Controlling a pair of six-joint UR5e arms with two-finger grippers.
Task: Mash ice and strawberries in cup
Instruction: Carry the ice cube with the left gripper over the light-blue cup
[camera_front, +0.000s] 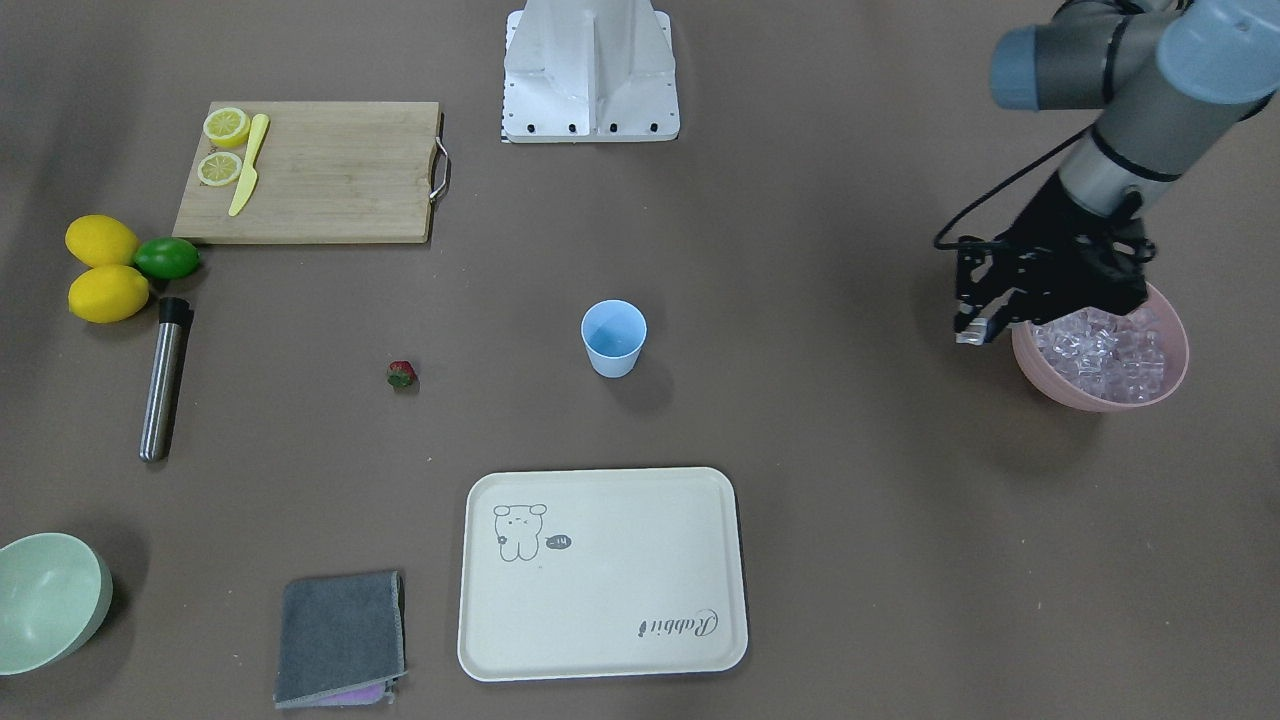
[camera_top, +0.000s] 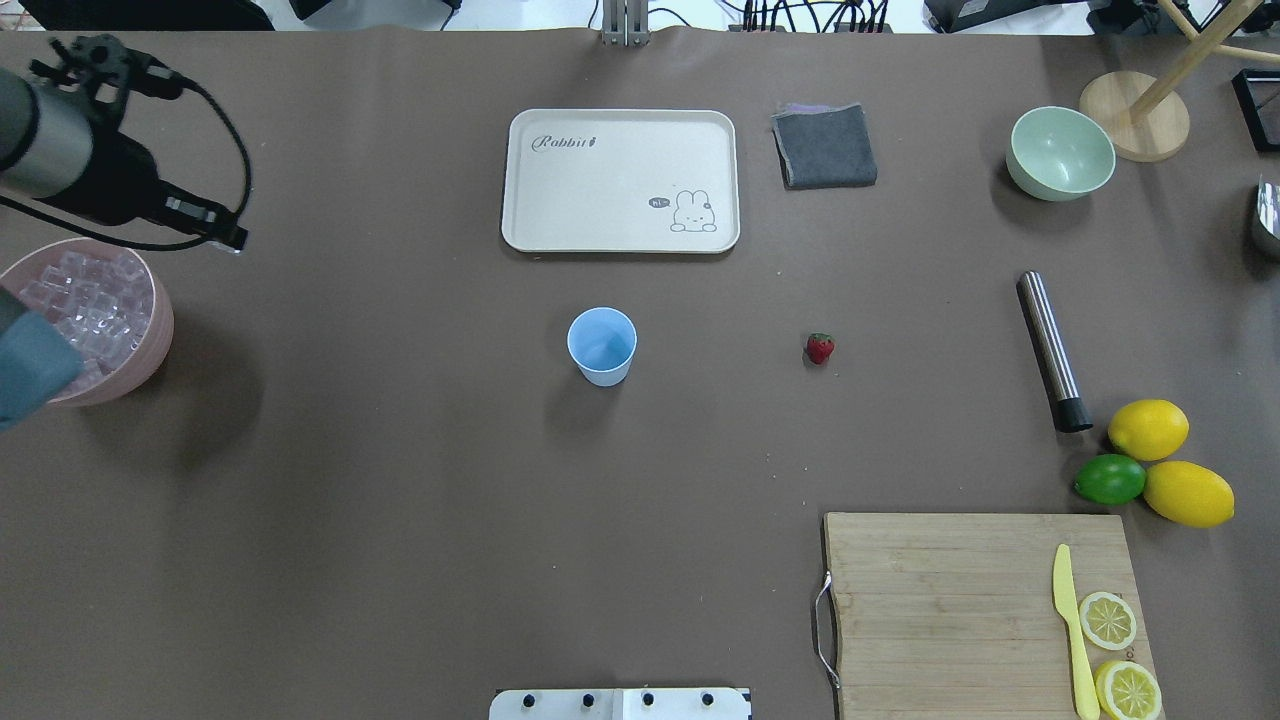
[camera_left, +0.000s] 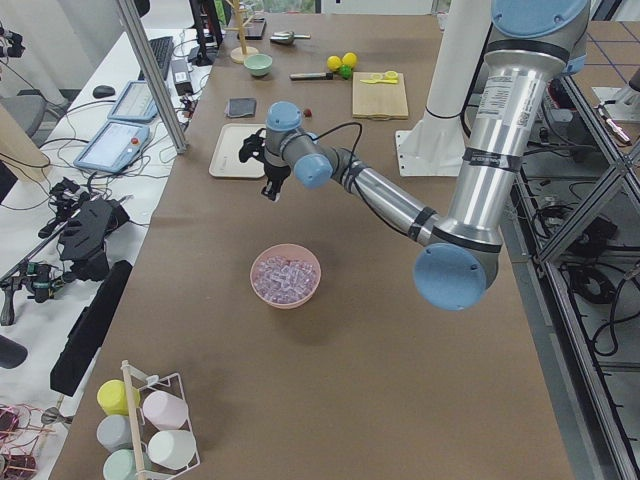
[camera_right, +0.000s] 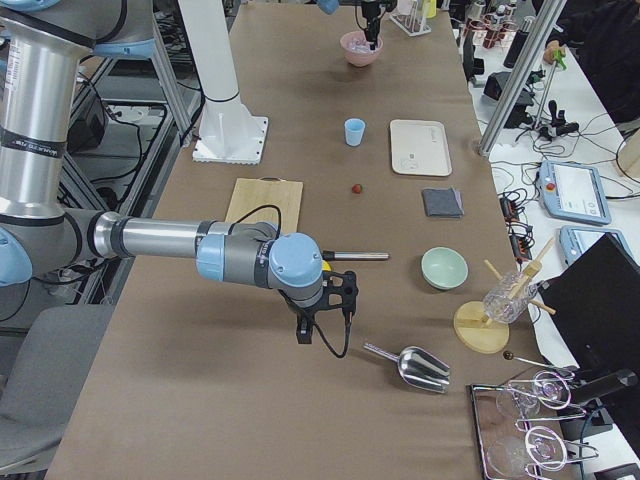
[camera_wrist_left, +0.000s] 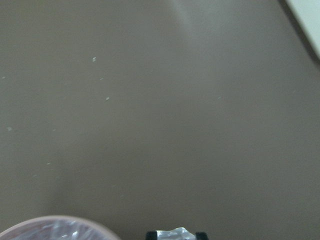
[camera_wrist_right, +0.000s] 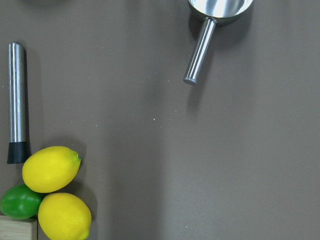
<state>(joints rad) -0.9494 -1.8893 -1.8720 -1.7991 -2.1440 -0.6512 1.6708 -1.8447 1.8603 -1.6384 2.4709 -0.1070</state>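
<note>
The pale-blue cup (camera_front: 613, 337) stands upright and empty at the table's middle, also in the overhead view (camera_top: 601, 345). The small red strawberry (camera_front: 402, 375) lies on the table beside it, towards the robot's right (camera_top: 819, 347). Clear ice cubes (camera_front: 1100, 350) fill a pink bowl (camera_front: 1105, 402) at the robot's far left (camera_top: 160, 330). My left gripper (camera_front: 975, 330) hangs just outside the bowl's rim on the cup side, shut on a glassy ice cube (camera_wrist_left: 175, 234). My right gripper (camera_right: 320, 332) shows only in the exterior right view, above bare table; it is open.
A steel muddler (camera_front: 165, 380), two lemons (camera_front: 105, 270) and a lime (camera_front: 167, 258) lie at the robot's right. A cutting board (camera_front: 320, 175) holds a yellow knife and lemon slices. A cream tray (camera_front: 600, 575), grey cloth (camera_front: 340, 635), green bowl (camera_front: 45, 600) and metal scoop (camera_wrist_right: 215, 20) lie farther out.
</note>
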